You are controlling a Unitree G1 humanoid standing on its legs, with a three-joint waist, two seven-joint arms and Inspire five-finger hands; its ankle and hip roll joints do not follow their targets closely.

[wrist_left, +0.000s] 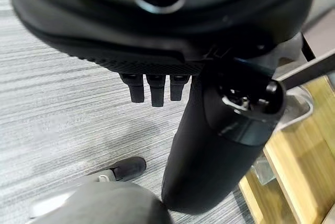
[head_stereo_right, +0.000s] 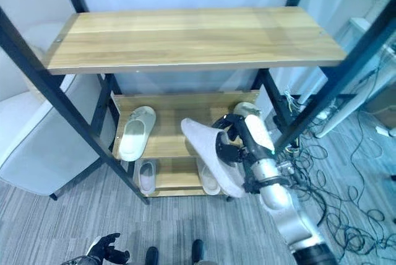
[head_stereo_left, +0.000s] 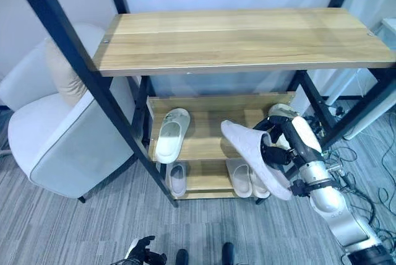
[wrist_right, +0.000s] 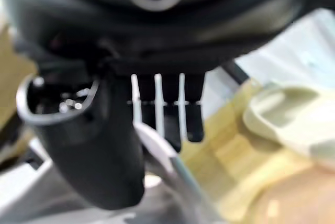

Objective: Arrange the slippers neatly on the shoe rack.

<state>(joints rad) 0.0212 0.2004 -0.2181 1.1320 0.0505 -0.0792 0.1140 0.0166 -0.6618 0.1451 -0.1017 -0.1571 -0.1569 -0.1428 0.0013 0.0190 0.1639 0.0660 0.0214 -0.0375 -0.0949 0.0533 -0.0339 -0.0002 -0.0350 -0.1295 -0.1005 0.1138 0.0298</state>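
- Slipper (head_stereo_left: 253,156), pale and turned sole-out, is held by the right hand (head_stereo_left: 272,144) in front of the middle shelf (head_stereo_left: 204,144) of the shoe rack (head_stereo_left: 241,39), tilted, with its toe end up near the shelf and its heel end hanging lower, before the bottom shelf (head_stereo_left: 210,181).
- Right hand fingers (wrist_right: 180,114) are curled round the slipper's edge, with the thumb on its other side, so the slipper is pinched between them; the right wrist view shows the pale edge of the slipper just past the fingertips.
- Second slipper (head_stereo_left: 171,134), cream-white, lies on the left part of the middle shelf, toe toward the back, its heel end reaching the shelf's front edge.
- Bottom shelf carries a small slipper (head_stereo_left: 177,178) on the left and a pair of slippers (head_stereo_left: 247,181) on the right, the pair partly hidden behind the held slipper.
- Top shelf is a wide wooden board set in the rack's black frame (head_stereo_left: 74,54).
- Left hand (head_stereo_left: 141,251) hangs low near the floor (head_stereo_left: 74,228), well apart from the rack; its fingers (wrist_left: 157,90) are loosely bent and grip nothing.
- White armchair (head_stereo_left: 55,135) with a beige cushion (head_stereo_left: 62,76) stands just left of the rack, on grey striped carpet.
- Loose cables (head_stereo_right: 328,197) lie on the floor to the right of the rack.
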